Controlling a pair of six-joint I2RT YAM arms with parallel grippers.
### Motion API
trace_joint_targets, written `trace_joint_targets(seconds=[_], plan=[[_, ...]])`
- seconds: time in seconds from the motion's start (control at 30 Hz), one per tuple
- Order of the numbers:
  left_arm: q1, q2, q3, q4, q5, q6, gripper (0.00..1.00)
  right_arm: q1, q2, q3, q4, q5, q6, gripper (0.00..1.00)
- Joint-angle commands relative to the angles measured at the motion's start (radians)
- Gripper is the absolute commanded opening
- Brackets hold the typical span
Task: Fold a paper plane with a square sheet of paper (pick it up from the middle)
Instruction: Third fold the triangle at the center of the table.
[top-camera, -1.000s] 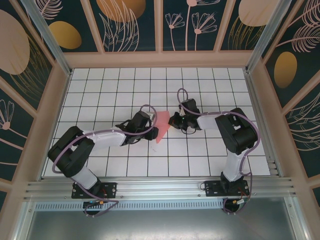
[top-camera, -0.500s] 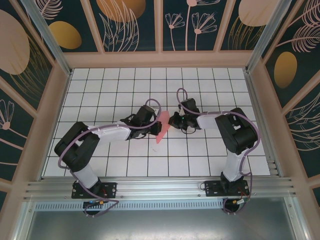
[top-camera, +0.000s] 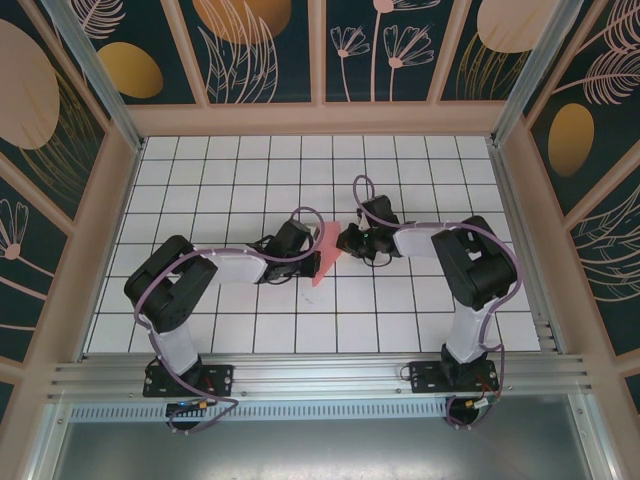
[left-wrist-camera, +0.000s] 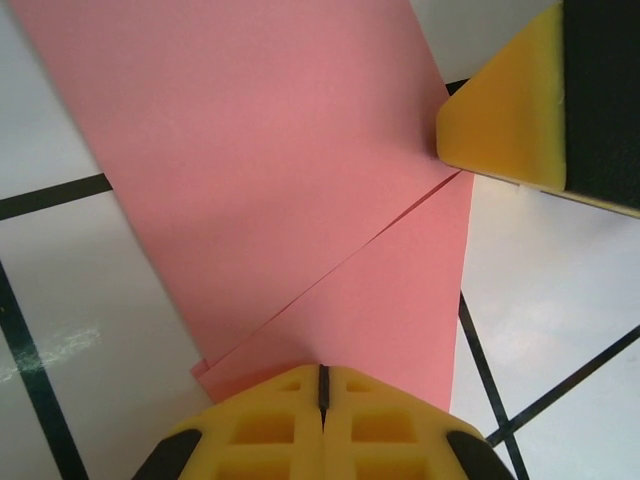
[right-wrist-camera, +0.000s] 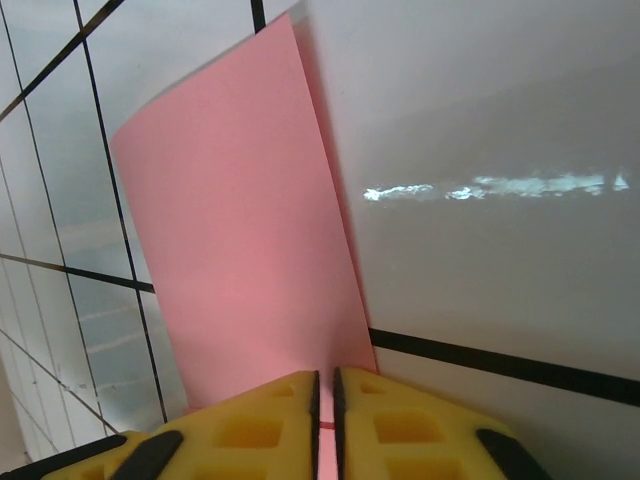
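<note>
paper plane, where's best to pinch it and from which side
Pinch the paper plane at its long side edges, coming in level from left and right, as the left gripper and right gripper do: it is thin, flat, folded layers, so likely only an edge offers a bite.

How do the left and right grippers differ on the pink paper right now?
Left gripper has pads pressed flush together on the folded pink paper; right gripper shows a thin slit with pink inside. Left gripper reaches in from the paper's left side, right gripper from its right. Both have yellow pads at the paper's edge.
</note>
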Motion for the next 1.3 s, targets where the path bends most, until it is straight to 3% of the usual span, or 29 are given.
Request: trace_joint_targets(seconds=[0.0, 0.2, 0.37, 0.5, 0.73, 0.97, 1.27], plan=[[0.002, 0.016, -0.064, -0.038, 0.061, 0.044, 0.0, -0.022, -0.078, 0.029, -0.091, 0.063, -0.036, 0.23], [0.001, -0.008, -0.092, -0.033, 0.162, 0.072, 0.0, -0.04, -0.106, -0.016, -0.088, 0.045, -0.033, 0.35], [0.002, -0.045, -0.116, -0.002, 0.213, 0.052, 0.0, -0.035, -0.1, -0.053, -0.043, -0.005, -0.004, 0.36], [0.001, -0.118, -0.125, 0.011, 0.171, 0.027, 0.03, -0.027, -0.107, -0.08, -0.021, -0.019, 0.013, 0.37], [0.001, -0.193, -0.077, -0.034, 0.005, 0.043, 0.1, -0.003, -0.134, -0.092, -0.036, -0.011, 0.013, 0.37], [0.002, -0.116, -0.052, -0.051, 0.043, 0.06, 0.06, 0.016, -0.153, -0.113, -0.029, 0.002, 0.034, 0.42], [0.002, -0.053, -0.076, -0.04, 0.001, 0.06, 0.02, 0.035, -0.172, -0.156, 0.018, -0.027, 0.073, 0.43]])
